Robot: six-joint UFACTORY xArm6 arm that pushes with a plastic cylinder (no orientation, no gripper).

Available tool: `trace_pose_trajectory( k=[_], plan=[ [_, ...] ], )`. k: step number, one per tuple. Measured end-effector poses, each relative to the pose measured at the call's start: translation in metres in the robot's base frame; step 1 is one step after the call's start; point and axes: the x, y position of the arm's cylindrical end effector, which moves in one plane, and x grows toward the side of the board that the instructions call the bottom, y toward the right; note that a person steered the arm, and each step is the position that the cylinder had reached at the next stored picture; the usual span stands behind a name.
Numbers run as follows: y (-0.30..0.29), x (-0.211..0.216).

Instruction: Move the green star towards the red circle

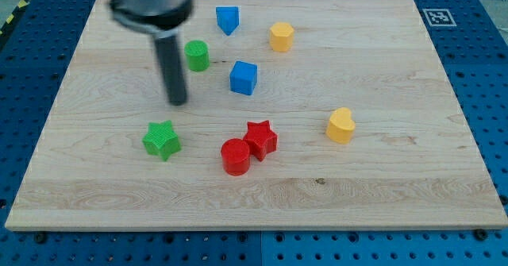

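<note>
Item one, at the view's left: the green star [162, 140] lies flat on the wooden board [381, 194], in the lower left part, touching no other block. My tip [178, 102] stands just above and slightly right of it in the view, apart from it with bare wood between. I carry no jaws; my end effector is a plain dark rod, in contact with no block.

Item two: the green cylinder [197, 55] sits just right of my rod, near the view's top, clear of the shaft as far as I can tell.

Item three, centre: a blue block [228, 19], its shape not clear, lies near the top edge. The blue cube [244, 78] lies below it. Lower down, the red circle [236, 156] sits to the right of the green star, well apart from it. The red star [260, 139] touches the red circle on its upper right side.

Item four, right of centre: a yellow block [281, 36], roughly hexagonal, lies near the top. The yellow heart [340, 126] lies alone further right.
</note>
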Motion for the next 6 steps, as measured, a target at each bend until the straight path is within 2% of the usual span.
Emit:
trace_pose_trajectory(
  k=[1, 2, 4, 6],
  plan=[
    [-0.067, 0.038],
    [-0.076, 0.063],
    [-0.031, 0.069],
    [0.040, 0.069]
  ],
)
